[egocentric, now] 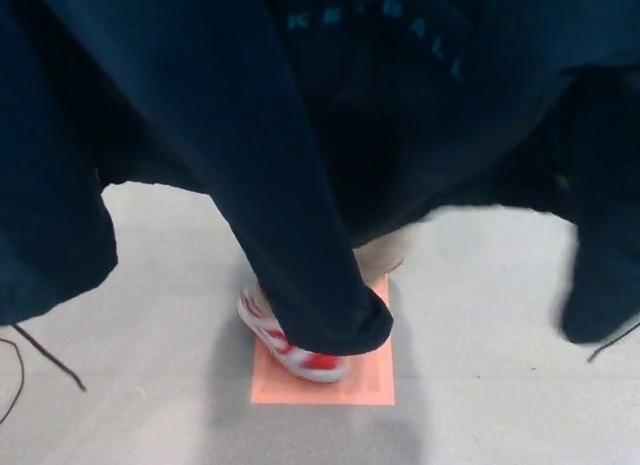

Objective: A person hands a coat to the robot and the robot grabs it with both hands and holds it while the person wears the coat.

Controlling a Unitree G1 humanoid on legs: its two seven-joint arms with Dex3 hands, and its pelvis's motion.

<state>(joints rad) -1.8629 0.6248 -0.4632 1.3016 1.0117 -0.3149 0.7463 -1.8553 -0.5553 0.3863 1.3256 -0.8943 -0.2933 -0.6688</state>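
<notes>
A dark navy coat (330,105) fills the upper half of the head view, hanging in front of the camera. One long sleeve (300,245) hangs down the middle, its cuff well above the floor. Another sleeve end (600,285) hangs at the right, blurred. Pale blue lettering (380,20) shows on dark fabric behind the coat. Under the coat I see a person's beige trouser leg (385,253) and one red and white sneaker (295,350). Neither of my hands shows in this view.
An orange rectangle (345,380) is marked on the grey floor (150,385), and the person's sneaker stands on it. A thin black cord (45,357) trails at the lower left and another at the right edge (615,343).
</notes>
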